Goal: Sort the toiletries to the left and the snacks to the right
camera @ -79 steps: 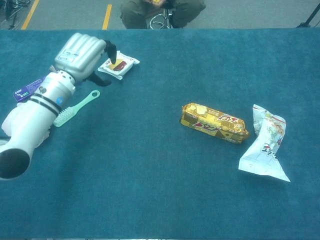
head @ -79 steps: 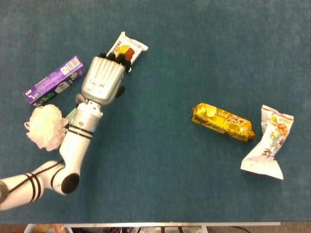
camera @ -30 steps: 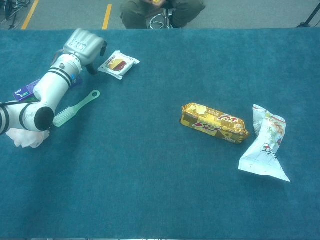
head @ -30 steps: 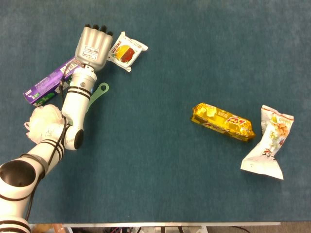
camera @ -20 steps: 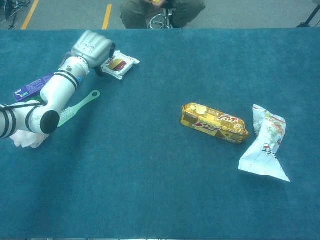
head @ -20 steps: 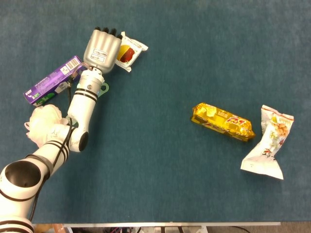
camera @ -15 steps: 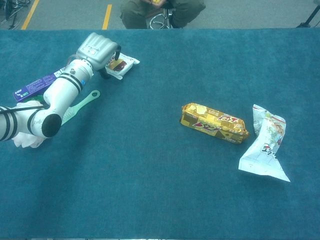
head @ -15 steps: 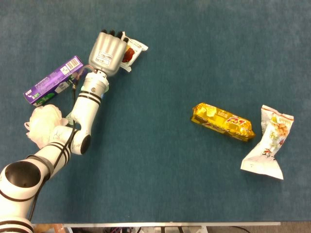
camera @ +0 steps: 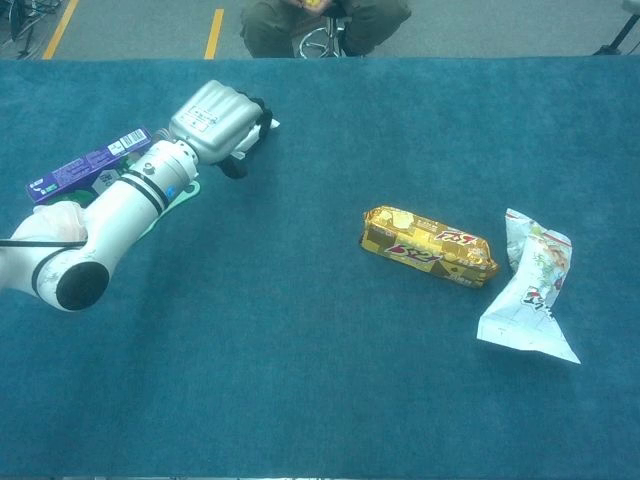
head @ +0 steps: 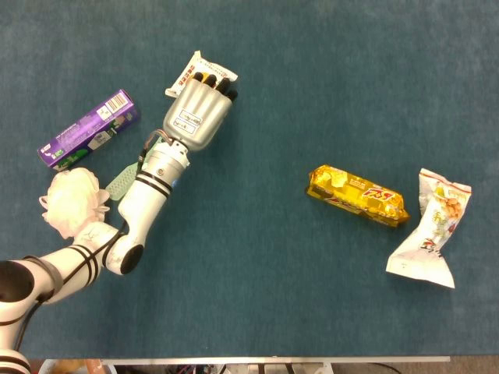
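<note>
My left hand (head: 197, 117) reaches over a small white snack packet (head: 194, 65) at the back left, and its dark fingertips (head: 210, 80) lie on top of it. The packet lies flat on the cloth, mostly hidden under the hand. In the chest view only a corner of the packet (camera: 270, 123) shows past the left hand (camera: 212, 122), whose thumb hangs apart from the fingers. A purple toothpaste box (head: 87, 130), a white bath sponge (head: 72, 202) and a green brush (head: 122, 182) lie at the left. A gold snack pack (head: 357, 195) and a white snack bag (head: 431, 231) lie at the right.
The table is covered with a blue cloth (head: 257, 296). In the chest view a seated person's legs and a stool (camera: 325, 25) show beyond the far edge. My left forearm (head: 148, 199) crosses over the green brush.
My left hand moved a little rightward and down and now lies over the snack packet. The packet and the other items have not moved.
</note>
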Robot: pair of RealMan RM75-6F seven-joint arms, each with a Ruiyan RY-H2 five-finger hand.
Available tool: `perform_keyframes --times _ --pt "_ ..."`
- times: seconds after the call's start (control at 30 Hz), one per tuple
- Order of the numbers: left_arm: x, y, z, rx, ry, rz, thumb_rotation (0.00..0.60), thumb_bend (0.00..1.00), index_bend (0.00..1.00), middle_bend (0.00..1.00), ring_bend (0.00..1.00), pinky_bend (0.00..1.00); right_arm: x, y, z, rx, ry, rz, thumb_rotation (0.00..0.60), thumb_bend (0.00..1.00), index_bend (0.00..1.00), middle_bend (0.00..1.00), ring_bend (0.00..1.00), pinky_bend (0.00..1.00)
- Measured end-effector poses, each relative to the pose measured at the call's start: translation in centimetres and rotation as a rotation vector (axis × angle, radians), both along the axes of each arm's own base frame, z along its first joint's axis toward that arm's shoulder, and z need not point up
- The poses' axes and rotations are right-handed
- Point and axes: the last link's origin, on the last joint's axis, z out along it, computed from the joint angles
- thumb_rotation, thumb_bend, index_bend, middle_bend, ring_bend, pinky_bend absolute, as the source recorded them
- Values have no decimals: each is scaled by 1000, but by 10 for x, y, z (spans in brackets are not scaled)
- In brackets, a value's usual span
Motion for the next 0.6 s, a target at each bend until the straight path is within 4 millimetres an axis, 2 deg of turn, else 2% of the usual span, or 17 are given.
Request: perform_keyframes --times 0.37,0.6 --pt "-29 49 27 119 87 113 600 112 431 347 356 442 -5 -1 -1 9 0 -20 600 0 433 439 356 523" --pt "-48 71 38 160 161 162 600 112 431 347 356 442 -10 0 -2 15 1 -36 600 0 433 439 356 523"
